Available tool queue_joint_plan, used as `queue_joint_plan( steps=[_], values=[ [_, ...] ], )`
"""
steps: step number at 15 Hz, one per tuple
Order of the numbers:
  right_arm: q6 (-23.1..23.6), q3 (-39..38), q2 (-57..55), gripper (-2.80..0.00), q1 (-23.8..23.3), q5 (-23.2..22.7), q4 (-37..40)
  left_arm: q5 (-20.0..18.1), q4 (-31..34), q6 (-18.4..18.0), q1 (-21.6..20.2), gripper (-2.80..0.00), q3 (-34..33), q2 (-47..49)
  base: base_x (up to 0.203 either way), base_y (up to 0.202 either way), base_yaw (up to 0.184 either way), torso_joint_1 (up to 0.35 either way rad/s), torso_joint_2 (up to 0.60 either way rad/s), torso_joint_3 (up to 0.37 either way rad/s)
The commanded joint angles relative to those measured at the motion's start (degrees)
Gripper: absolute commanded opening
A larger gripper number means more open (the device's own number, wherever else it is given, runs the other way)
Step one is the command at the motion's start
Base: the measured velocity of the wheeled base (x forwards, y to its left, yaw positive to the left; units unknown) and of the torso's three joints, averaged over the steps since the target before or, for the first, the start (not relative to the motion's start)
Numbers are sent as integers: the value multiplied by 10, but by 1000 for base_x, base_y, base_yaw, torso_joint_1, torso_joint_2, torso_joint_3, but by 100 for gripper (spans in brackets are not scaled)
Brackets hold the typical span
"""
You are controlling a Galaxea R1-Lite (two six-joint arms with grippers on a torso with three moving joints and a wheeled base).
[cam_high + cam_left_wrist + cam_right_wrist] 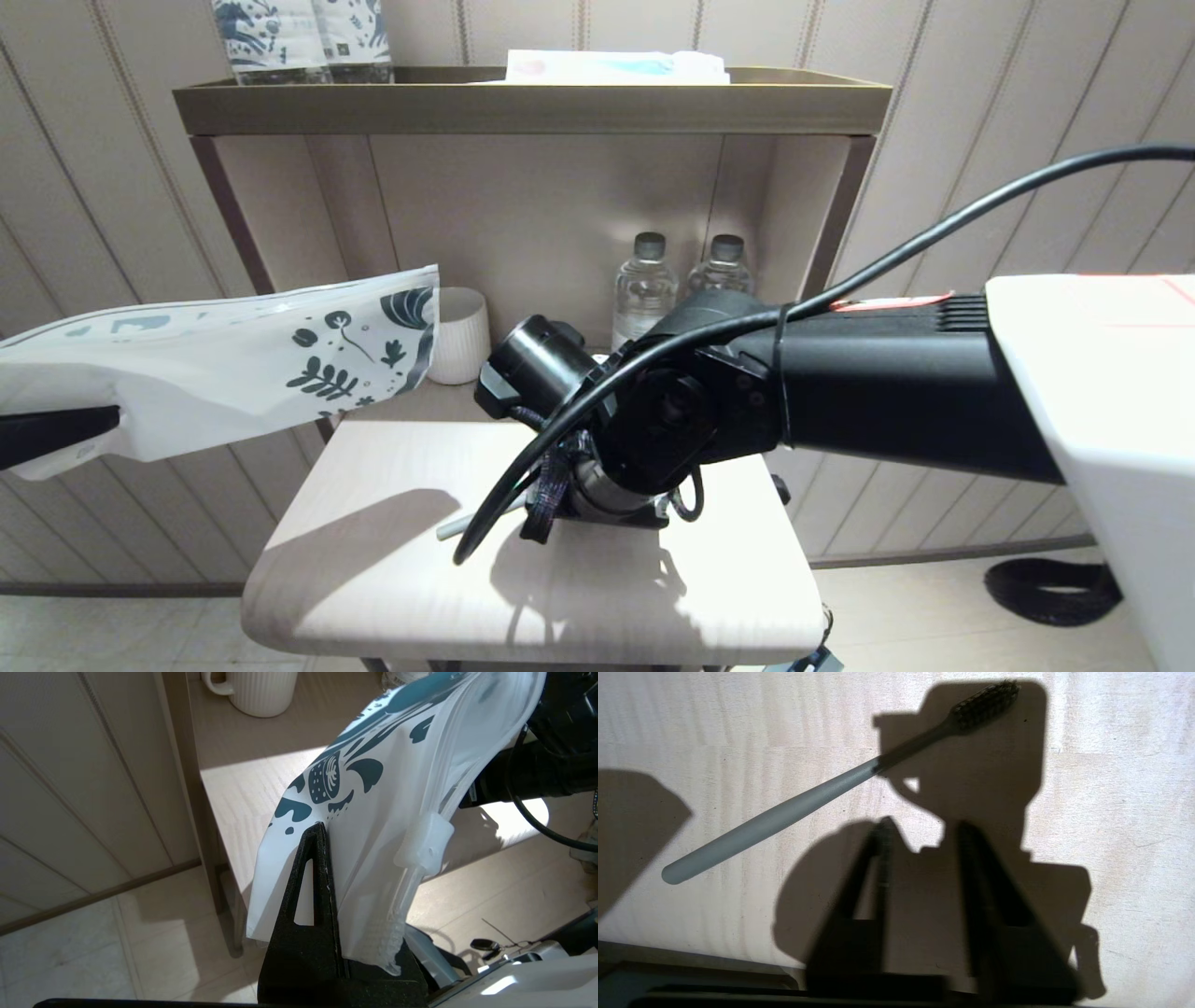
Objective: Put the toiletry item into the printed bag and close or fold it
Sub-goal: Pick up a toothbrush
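The printed bag [233, 364] hangs in the air left of the small table, its leaf-printed end toward the shelf. My left gripper [334, 858] is shut on the bag's plain end [383, 812], next to the zip slider [427, 842]. The grey toothbrush [808, 807] lies flat on the tabletop, bristle head in shadow. My right gripper [924, 830] hovers low over the table, open and empty, with the toothbrush just beyond its fingertips. In the head view the right wrist hides most of the toothbrush; only its handle end [457, 527] shows.
The pale wooden table [373, 560] stands before a shelf unit. In the niche stand a white ribbed mug [459, 334] and two water bottles [644, 285]. Navy-printed packs [299, 37] stand on the top tray [523, 93]. A black cable coil [1050, 588] lies on the floor at right.
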State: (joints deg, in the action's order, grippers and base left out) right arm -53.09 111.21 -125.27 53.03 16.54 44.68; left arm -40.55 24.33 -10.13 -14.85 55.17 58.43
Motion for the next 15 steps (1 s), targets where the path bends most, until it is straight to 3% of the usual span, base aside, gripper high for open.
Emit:
queue_joint_plan(
  steps=[1, 9, 13, 14, 15],
  values=[
    [-2, 1, -1, -280, -3, 2, 2, -2, 1, -1, 0, -280, -2, 4, 0, 0, 0, 0, 0, 0],
    [1, 0, 13, -280, -18, 3, 0, -6, 4, 0, 0, -280, -9, 7, 0, 0, 0, 0, 0, 0],
    [10, 0, 40, -280, 22, 0, 3, -9, 4, 0, 0, -280, -9, 6, 0, 0, 0, 0, 0, 0],
    [11, 0, 41, 0, 27, 1, 3, -9, 4, 0, 0, -280, -8, 6, 0, 0, 0, 0, 0, 0],
    [12, 0, 41, 0, 27, 1, 2, -9, 4, 0, 0, -280, -9, 6, 0, 0, 0, 0, 0, 0]
  ],
)
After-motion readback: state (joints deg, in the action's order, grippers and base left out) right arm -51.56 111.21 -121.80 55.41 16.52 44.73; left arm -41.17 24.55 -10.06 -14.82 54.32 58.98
